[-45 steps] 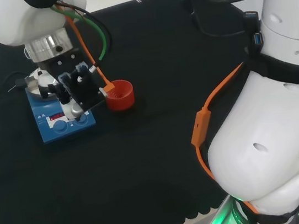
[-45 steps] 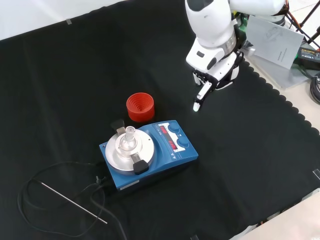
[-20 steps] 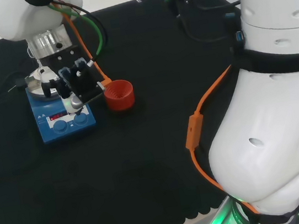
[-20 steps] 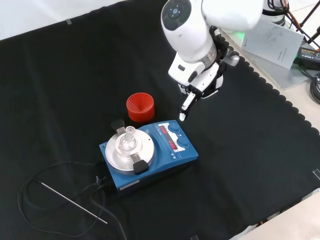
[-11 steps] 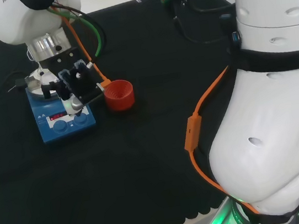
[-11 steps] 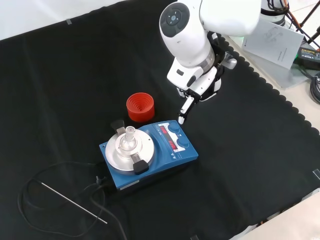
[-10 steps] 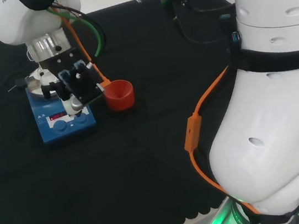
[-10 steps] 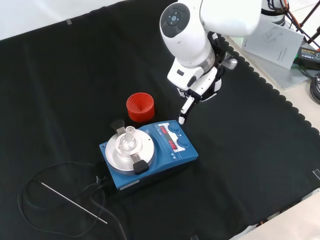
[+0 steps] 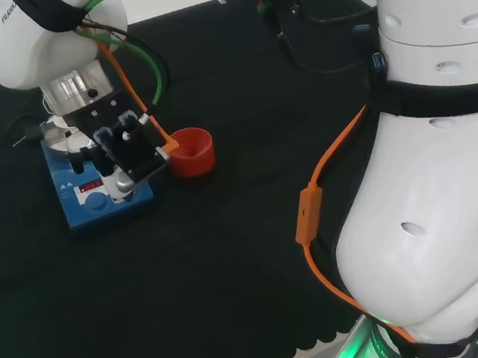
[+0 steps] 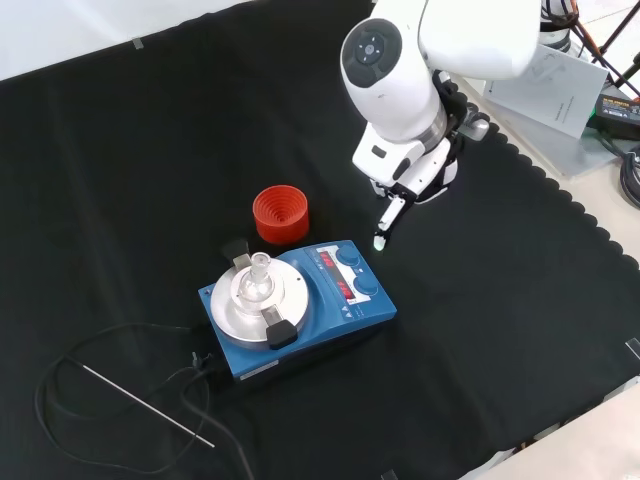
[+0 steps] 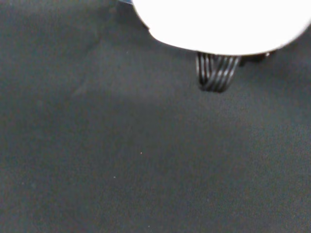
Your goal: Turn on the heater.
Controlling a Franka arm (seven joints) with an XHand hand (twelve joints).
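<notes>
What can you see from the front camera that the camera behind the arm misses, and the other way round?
Front view alone: the whole length of the thin metal rod lying on the cloth left of the blue heater, and white papers at the bench's edge. Head view alone: the arm's orange cable and its big white links. Both: the blue heater with its round silver plate, the red ribbed ring and the black and white hand near the heater's knobs.
</notes>
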